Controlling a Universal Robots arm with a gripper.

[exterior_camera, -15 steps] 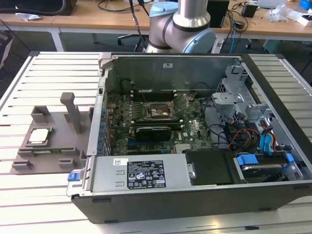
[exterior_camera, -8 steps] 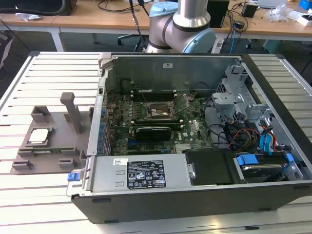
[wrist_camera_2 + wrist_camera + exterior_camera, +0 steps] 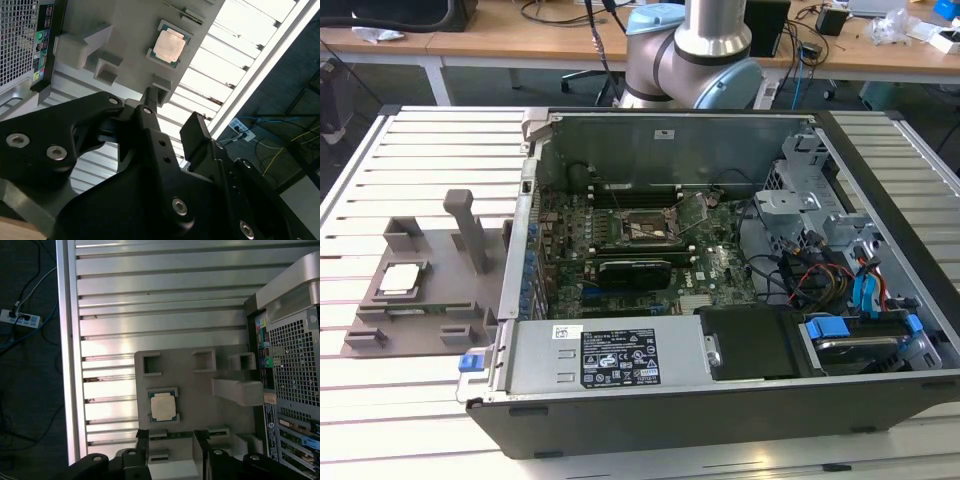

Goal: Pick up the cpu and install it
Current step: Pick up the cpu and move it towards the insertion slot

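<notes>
**Slatted table [image 3: 420, 140], cpu [image 3: 400, 279] in its holder, gripper [image 3: 171, 436] empty**

At the exterior view's left a grey fixture plate [image 3: 430, 300] holds the cpu. It lies flat with its metal top up, and its square edges are parallel to the plate's. An open computer case [image 3: 720, 400] stands at the right. In the first wrist view the gripper's fingers are well apart and clasp nothing. The cpu lies beyond the fingertips, in line with the gap, untouched.

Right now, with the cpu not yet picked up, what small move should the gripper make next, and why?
Probably ease the gripper toward the cpu until its fingers are centred over it, before any descent. In the first wrist view the cpu lies flat in its pocket on the grey fixture, untouched, and it sits ahead of the open fingers rather than between them.
</notes>
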